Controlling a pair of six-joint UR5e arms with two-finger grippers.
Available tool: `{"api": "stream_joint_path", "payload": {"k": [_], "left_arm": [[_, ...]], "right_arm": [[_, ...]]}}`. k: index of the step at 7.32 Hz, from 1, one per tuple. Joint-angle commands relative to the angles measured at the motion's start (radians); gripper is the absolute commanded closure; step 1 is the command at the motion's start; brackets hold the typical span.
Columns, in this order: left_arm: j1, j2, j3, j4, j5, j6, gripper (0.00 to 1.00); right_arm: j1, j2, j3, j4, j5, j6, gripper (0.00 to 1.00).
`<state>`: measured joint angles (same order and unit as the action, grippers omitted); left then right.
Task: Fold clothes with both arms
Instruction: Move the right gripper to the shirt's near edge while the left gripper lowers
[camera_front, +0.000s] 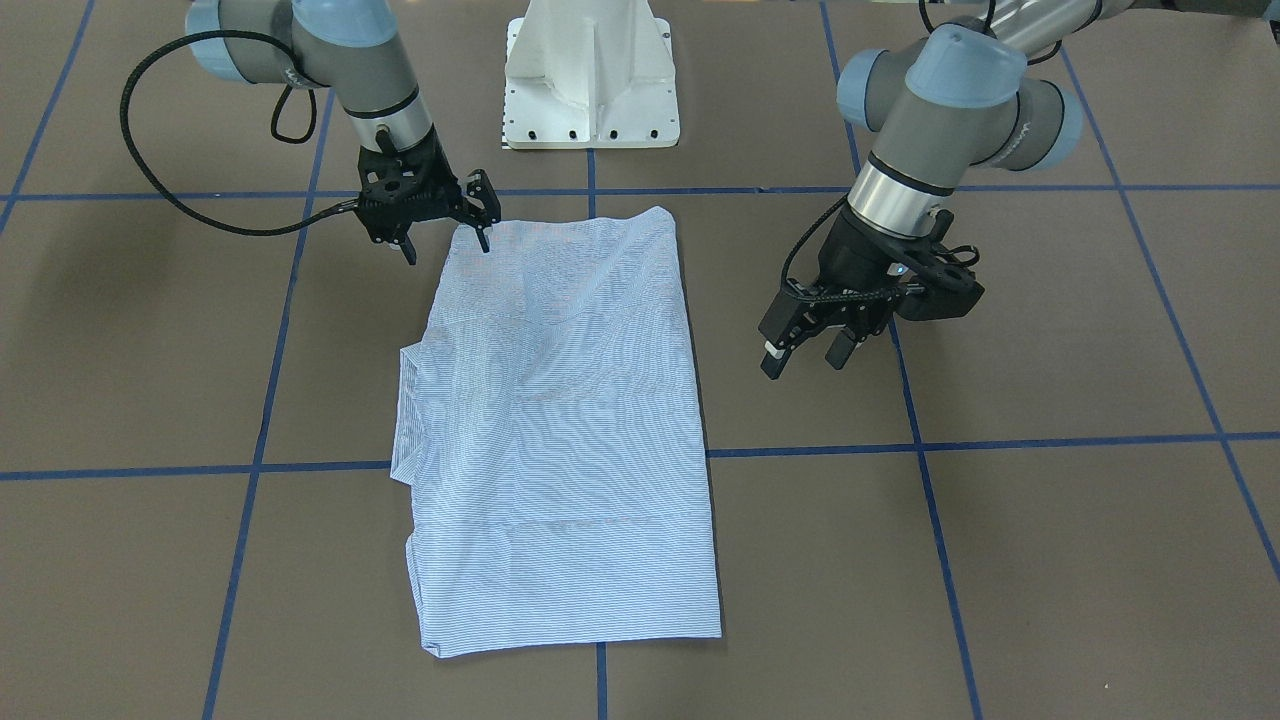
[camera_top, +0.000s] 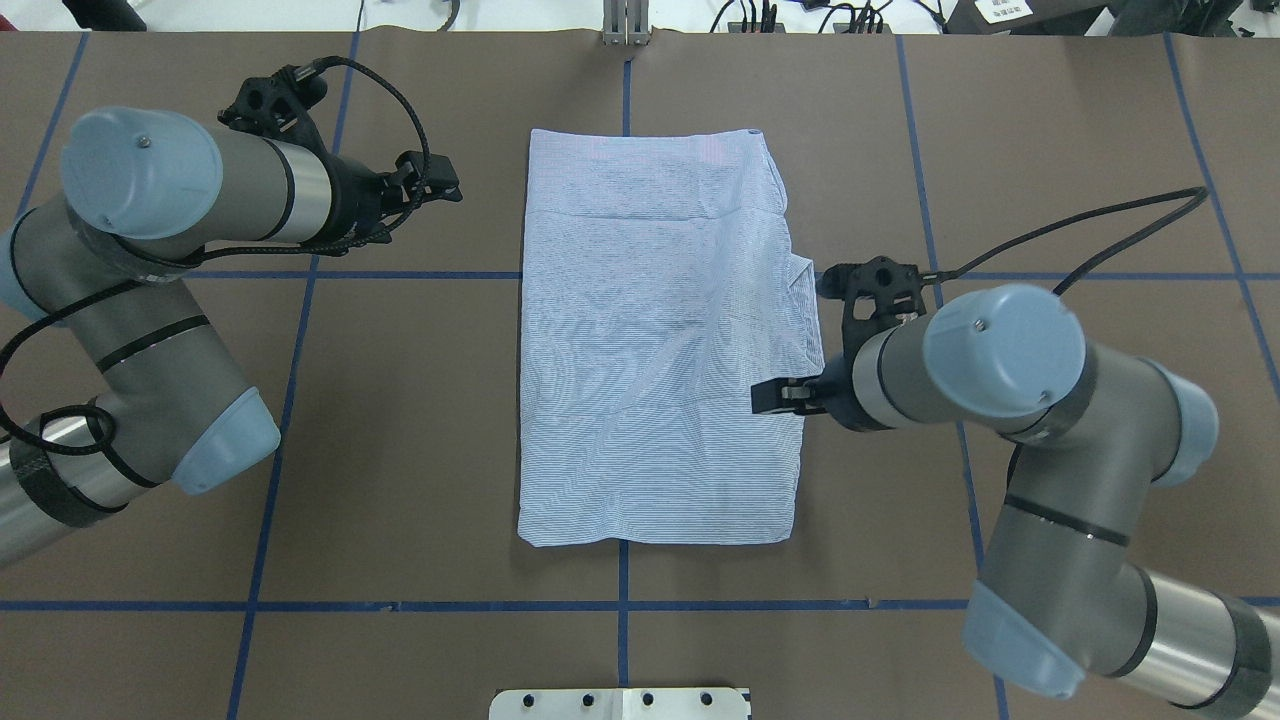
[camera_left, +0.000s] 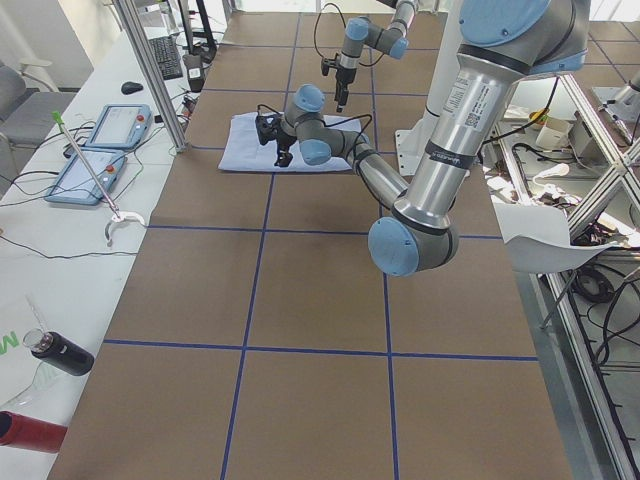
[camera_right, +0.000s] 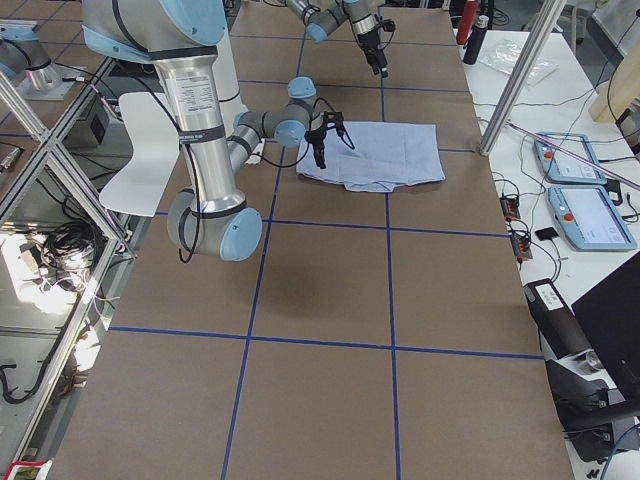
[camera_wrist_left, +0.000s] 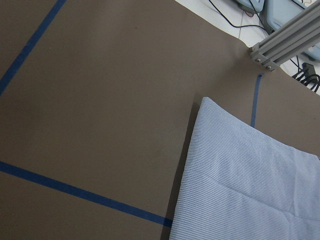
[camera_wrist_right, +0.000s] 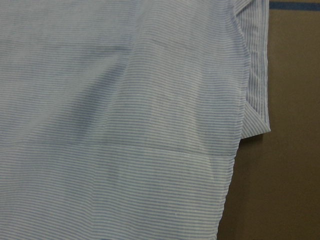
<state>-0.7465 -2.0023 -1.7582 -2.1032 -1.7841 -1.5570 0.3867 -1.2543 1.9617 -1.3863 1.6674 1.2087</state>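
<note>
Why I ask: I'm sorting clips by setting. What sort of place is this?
Probably a robotics lab or test cell, not a home: a left arm and right arm flank a shirt on a table gridded with blue tape, with teach pendants and aluminium framing alongside.

Brown tbl (camera_top: 400, 450), blue tape grid (camera_top: 450, 606)

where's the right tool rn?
Front-facing view, upper left: the right tool hangs open over the shirt's edge on the robot's right, toward the end nearest the robot's base.
</note>
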Motion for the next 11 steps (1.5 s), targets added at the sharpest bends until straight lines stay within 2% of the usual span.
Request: {"api": "stream_joint_path", "payload": {"k": [1, 3, 4, 5, 7, 8, 11], "left_arm": [[0.003, 0.000, 0.006, -0.001, -0.003, -0.002, 0.00], [0.009, 0.000, 0.008, -0.006, -0.003, -0.006, 0.00], [0.009, 0.000, 0.008, -0.006, -0.003, -0.005, 0.00], [0.009, -0.001, 0.006, -0.008, -0.003, -0.005, 0.00], [0.009, -0.003, 0.006, -0.008, -0.001, -0.005, 0.00], [0.009, -0.003, 0.006, -0.006, -0.001, -0.005, 0.00], [0.009, -0.006, 0.006, -0.006, -0.001, -0.008, 0.00]], "right_arm": [[-0.019, 0.021, -0.052, 0.006, -0.015, -0.015, 0.09], [-0.019, 0.021, -0.078, 0.036, -0.014, -0.009, 0.15], [-0.017, 0.024, -0.078, 0.035, -0.003, -0.005, 0.25], [-0.017, 0.024, -0.082, 0.033, 0.026, -0.002, 0.40], [-0.012, 0.023, -0.081, 0.032, 0.078, -0.001, 0.92], [-0.012, 0.021, -0.081, 0.030, 0.086, -0.001, 1.00], [-0.005, 0.015, -0.069, 0.026, 0.126, 0.000, 1.00]]}}
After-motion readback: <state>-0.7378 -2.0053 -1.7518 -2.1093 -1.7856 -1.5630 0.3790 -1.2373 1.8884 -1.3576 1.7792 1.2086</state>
